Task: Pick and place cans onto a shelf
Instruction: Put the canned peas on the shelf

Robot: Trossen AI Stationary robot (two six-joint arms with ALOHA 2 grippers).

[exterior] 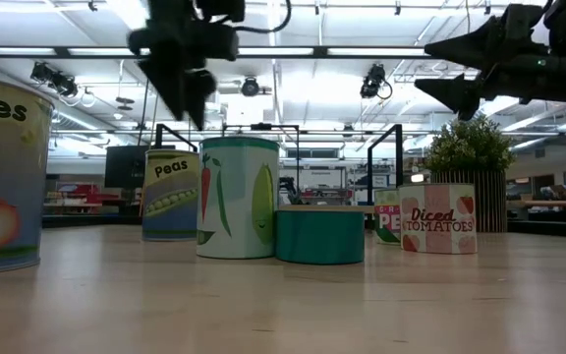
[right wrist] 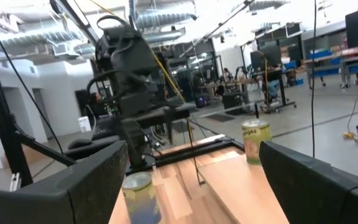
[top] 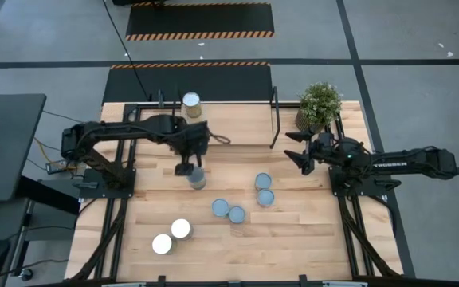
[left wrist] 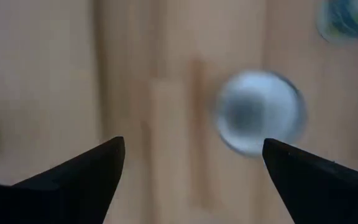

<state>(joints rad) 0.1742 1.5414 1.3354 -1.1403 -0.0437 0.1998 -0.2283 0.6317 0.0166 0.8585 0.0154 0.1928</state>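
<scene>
My left gripper [top: 186, 168] is open and points down over the middle of the table, just beside a grey-topped can [top: 197, 178]. In the left wrist view that can [left wrist: 260, 112] shows below, nearer one fingertip than the other, and my left gripper [left wrist: 193, 142] touches nothing. One can [top: 191, 102] stands upright on the shelf [top: 237, 119] at the far edge. Several more cans stand upright on the tabletop, two bluish pairs [top: 264, 189] [top: 228, 210] and two white-topped ones [top: 172, 236]. My right gripper [top: 297, 151] is open and empty, held level above the table near the plant.
A potted green plant [top: 319, 104] stands at the far right corner, close behind my right arm. The shelf's black uprights [top: 275, 119] rise at its ends. The low view shows labelled cans [exterior: 237, 197] in a row across the table.
</scene>
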